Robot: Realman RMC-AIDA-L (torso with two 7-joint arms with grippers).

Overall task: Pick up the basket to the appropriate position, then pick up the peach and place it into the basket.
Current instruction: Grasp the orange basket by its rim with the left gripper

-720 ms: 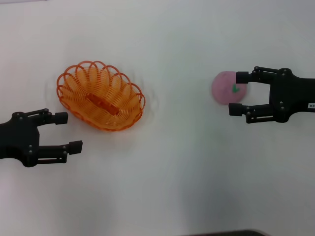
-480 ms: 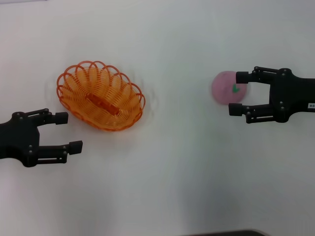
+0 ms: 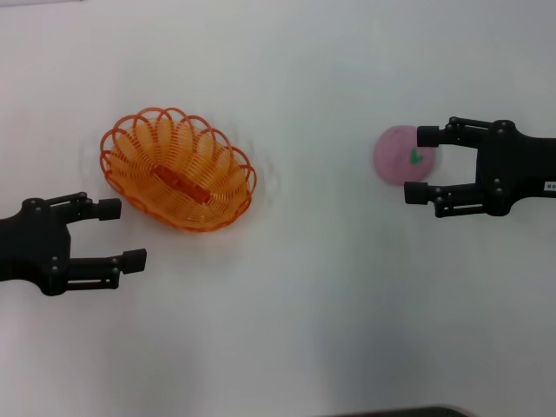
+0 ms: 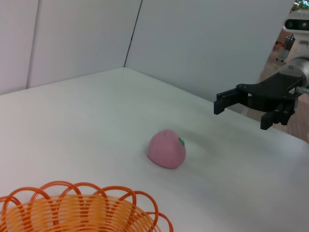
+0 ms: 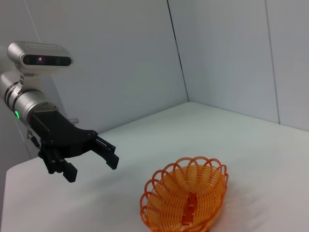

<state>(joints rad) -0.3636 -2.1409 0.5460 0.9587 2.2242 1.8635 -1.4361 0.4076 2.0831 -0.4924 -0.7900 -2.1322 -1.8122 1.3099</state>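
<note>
My left gripper [image 3: 122, 233] hangs with jaws released just beside the basket [image 3: 177, 168], which sits empty on the white table [image 3: 330, 287]. My right gripper [image 3: 420, 165] is spread wide above the peach [image 3: 399, 155], not grasping it. Peach and basket lie well apart.

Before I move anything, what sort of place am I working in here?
Probably a lab or test bench: a plain white table boxed in by bare white panel walls, holding only an orange basket and a toy peach, with the left gripper and right gripper hovering open.
</note>
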